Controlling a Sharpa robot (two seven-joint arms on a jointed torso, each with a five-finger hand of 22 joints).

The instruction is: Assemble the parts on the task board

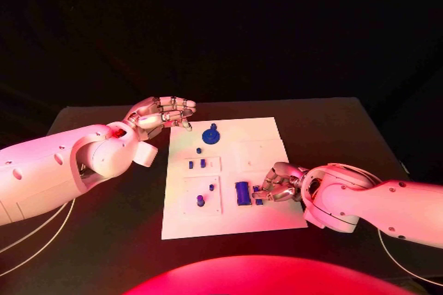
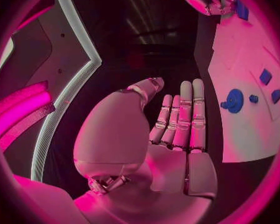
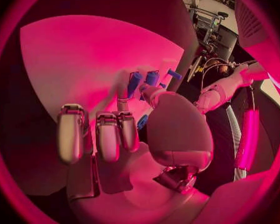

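Dim room, strong pink-red wash, heavy fisheye bending in wrist views.

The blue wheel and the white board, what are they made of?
The blue wheel looks like plastic: one solid matte colour, toothed rim, no metal glint. The white board seems a thin, flat, matte plate, maybe plastic or painted sheet; the pictures cannot settle which.

White arms, silver jointed hands

Both arms are clad in smooth white shells with rounded housings at the wrists and small dark screw holes along the forearm casing. The left hand (image 1: 162,112) and right hand (image 1: 280,183) are silver metal, built of segmented fingers (image 2: 191,115) with visible seams and glossy rounded pads (image 3: 70,137). Each palm is a bulbous, polished shell. Thin pale cables trail beneath each forearm.
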